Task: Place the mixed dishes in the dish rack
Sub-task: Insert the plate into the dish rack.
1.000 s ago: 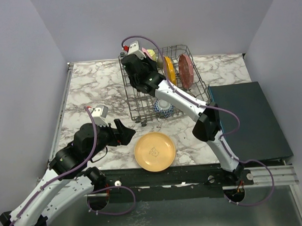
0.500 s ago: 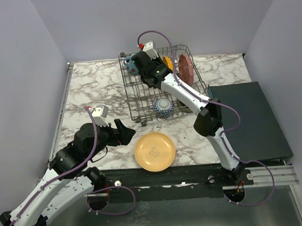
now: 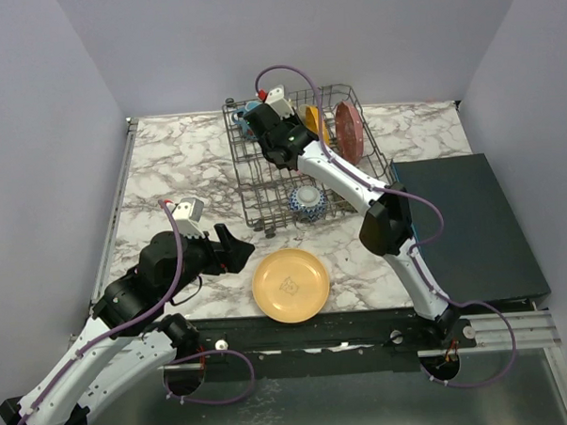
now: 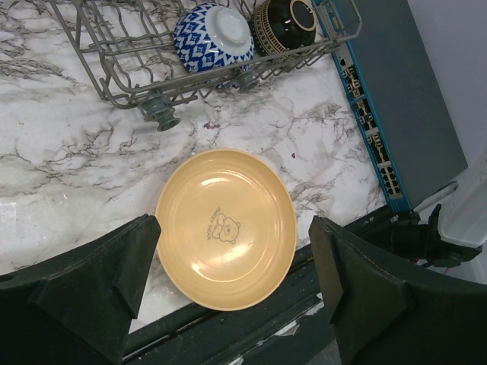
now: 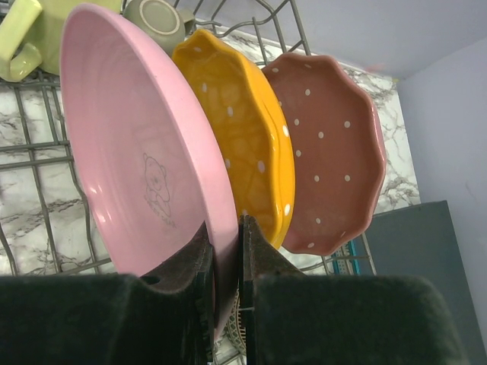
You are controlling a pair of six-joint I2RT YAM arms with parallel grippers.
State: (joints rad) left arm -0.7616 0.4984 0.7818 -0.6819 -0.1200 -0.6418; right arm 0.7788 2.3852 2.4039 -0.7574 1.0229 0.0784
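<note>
The pink plate (image 5: pixel 137 167) bore a faint bear outline; the orange-yellow plate (image 5: pixel 243 144) and the dark red plate (image 5: pixel 327 167) carried white dots. The blue-and-white bowl (image 4: pixel 213 36) had a diamond pattern. The peach plate (image 4: pixel 226 228) showed a small bear print; the table (image 4: pixel 76 152) was white marble veined grey.

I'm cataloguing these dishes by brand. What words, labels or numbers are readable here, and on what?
No text can be read.
On the pale orange plate: bear emblem with tiny lettering above it, too small to read.
On the pink plate: faint bear print, marks beneath it illegible.
</note>
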